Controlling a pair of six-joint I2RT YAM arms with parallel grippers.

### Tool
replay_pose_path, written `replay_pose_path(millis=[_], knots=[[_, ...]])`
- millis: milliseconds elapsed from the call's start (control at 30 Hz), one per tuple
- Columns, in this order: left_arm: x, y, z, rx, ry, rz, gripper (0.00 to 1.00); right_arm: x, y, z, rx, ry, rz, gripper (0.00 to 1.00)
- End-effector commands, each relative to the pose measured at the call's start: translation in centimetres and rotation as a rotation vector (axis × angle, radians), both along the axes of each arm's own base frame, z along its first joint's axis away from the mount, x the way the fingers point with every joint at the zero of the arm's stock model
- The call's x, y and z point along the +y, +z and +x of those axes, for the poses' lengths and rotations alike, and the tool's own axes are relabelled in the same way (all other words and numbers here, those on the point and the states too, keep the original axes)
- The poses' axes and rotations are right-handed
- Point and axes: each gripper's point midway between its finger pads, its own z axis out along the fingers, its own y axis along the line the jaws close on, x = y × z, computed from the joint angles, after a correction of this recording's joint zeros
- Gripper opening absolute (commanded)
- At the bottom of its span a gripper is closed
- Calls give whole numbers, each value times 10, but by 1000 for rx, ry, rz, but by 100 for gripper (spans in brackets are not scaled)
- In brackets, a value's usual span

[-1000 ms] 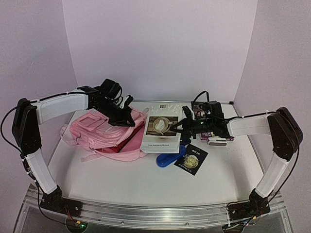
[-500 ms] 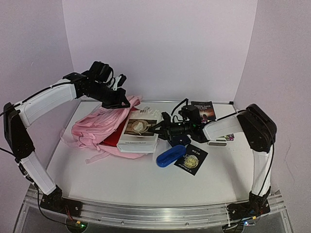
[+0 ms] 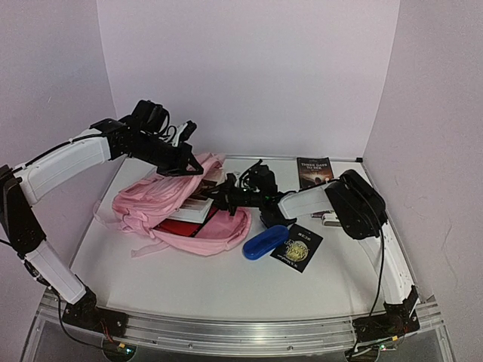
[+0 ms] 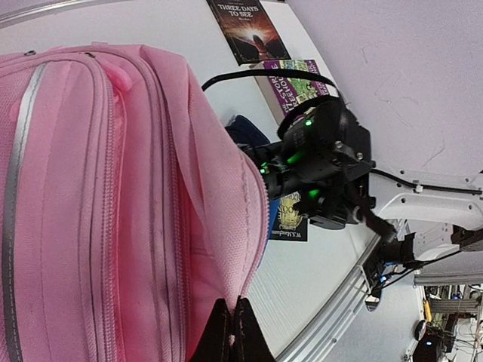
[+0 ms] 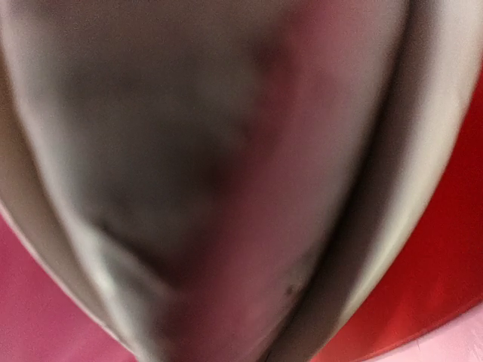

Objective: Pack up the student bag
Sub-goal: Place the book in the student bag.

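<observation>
Lying at the left of the desk (image 3: 211,286), the pink bag (image 3: 143,200) is held open by its upper flap.
The flap's edge is pinched in the clenched left gripper (image 3: 193,167); a book (image 3: 192,210) is seen partly inside the mouth, met at its outer end by the right gripper (image 3: 224,197), whose grip cannot be told; a blue case (image 3: 264,243) lies just beside the bag.
</observation>
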Motion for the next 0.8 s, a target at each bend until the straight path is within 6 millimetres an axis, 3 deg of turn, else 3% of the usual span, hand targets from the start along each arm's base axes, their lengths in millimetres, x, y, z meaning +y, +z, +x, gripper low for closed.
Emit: replay_pose_path(millis=[0, 133, 467, 633, 767], knots=[[-21, 62, -12, -148, -120, -178, 0, 30, 15, 5, -54, -30, 28, 0], [-31, 60, -15, -144, -147, -198, 0, 47, 10, 17, -72, -65, 12, 2], [-68, 47, -20, -114, -193, -204, 0, 79, 4, 18, -64, -75, 62, 15], [-60, 53, -5, -153, -93, -186, 0, 87, 1, 21, -86, -84, 71, 37], [-38, 49, 16, -160, 43, -120, 0, 82, -2, 13, -76, -57, 51, 59]])
